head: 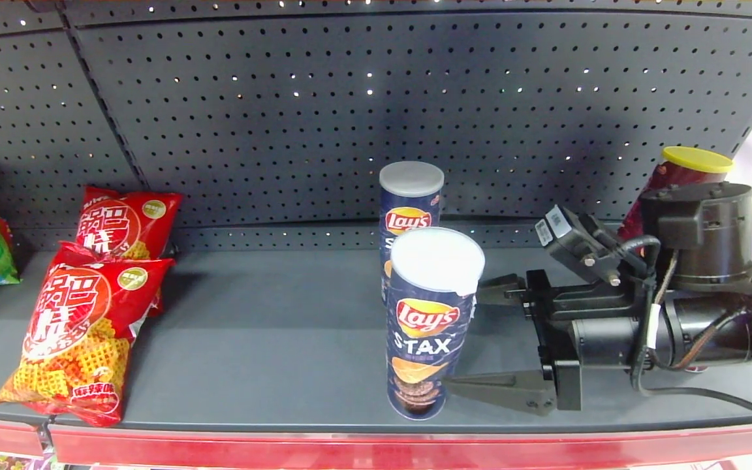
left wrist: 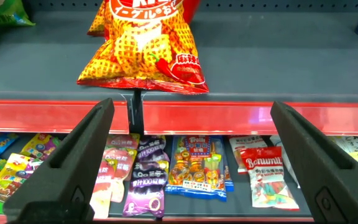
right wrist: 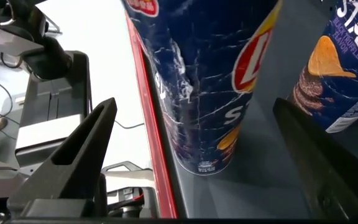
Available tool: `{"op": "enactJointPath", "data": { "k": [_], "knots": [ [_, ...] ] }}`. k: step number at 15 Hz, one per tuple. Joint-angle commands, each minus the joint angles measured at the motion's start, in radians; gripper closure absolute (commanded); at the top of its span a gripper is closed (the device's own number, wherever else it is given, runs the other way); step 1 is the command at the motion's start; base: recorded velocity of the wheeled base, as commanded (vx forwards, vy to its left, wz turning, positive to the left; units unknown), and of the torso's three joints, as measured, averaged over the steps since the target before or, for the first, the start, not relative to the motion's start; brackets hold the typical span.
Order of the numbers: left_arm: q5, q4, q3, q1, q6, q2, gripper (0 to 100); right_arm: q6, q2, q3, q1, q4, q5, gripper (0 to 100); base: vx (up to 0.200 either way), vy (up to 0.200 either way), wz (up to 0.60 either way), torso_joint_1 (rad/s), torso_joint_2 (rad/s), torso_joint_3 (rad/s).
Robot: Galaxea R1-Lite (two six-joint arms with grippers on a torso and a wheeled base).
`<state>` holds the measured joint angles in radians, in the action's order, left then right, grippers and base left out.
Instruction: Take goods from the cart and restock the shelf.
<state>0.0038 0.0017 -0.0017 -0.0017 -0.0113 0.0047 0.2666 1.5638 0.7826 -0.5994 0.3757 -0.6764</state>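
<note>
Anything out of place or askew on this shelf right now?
Only the front red bag: it lies slumped forward, bottom edge at the front lip of the shelf, while the rear red bag stands more upright. The front blue can and rear blue can stand straight.

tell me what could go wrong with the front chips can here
The front chips can stands close to the shelf's red front lip; a nudge from the open right gripper could tip it off. Pushed back, it may knock the rear can just behind it.
</note>
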Motion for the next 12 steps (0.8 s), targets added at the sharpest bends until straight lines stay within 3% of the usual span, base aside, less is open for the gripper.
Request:
{"op": "enactJointPath", "data": {
  "k": [1, 12],
  "knots": [
    [0.001, 0.000, 0.000, 0.000, 0.001, 0.001, 0, 0.000, 0.007, 0.000, 0.000, 0.002, 0.000, 0, 0.000, 0.000, 0.00, 0.000, 0.00, 0.000],
    [0.001, 0.000, 0.000, 0.000, 0.001, 0.001, 0, 0.002, -0.094, -0.012, 0.125, 0.002, 0.034, 0, 0.000, 0.000, 0.00, 0.000, 0.00, 0.000]
  ]
}}
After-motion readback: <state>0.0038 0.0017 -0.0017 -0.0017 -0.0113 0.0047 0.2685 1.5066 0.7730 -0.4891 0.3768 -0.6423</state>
